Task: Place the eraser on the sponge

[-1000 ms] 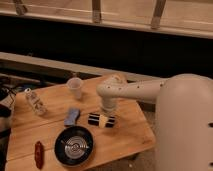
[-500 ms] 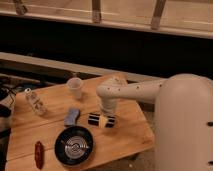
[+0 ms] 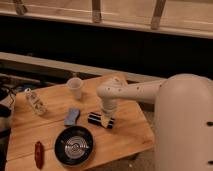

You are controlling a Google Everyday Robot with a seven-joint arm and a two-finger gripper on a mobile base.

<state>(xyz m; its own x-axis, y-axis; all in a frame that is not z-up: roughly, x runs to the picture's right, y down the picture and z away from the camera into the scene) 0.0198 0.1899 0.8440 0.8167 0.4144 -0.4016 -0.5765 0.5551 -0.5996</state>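
- Sponge (image 3: 72, 116), blue and flat, lies on the wooden table (image 3: 127, 136), about in the middle of the top.
- Eraser (image 3: 94, 119), a dark block, lies on the table just to the right of the sponge. A narrow strip of wood shows between them, so they are apart and the eraser is not on the sponge.
- Gripper (image 3: 105, 120) points downward at the right part of the eraser, on the side away from the sponge. It looks to be touching or nearly touching the block.
- I cannot tell if the gripper is closed on the eraser or only stands over it, because its lower end mixes with the dark block.
- White arm (image 3: 131, 92) comes from the large white robot body (image 3: 185, 125), which is far to the right of the sponge. It bends down at a round joint above the eraser.
- Pale cup (image 3: 75, 88) stands upright behind the sponge, near it but not touching.
- Black round plate (image 3: 74, 145) with a shiny centre lies in front of the sponge, close to the front edge of the table.
- Small red object (image 3: 39, 153) lies to the front-left of the sponge, beside the plate.
- Light-coloured bottle-like thing (image 3: 35, 101) lies to the left of the sponge, well apart from it.
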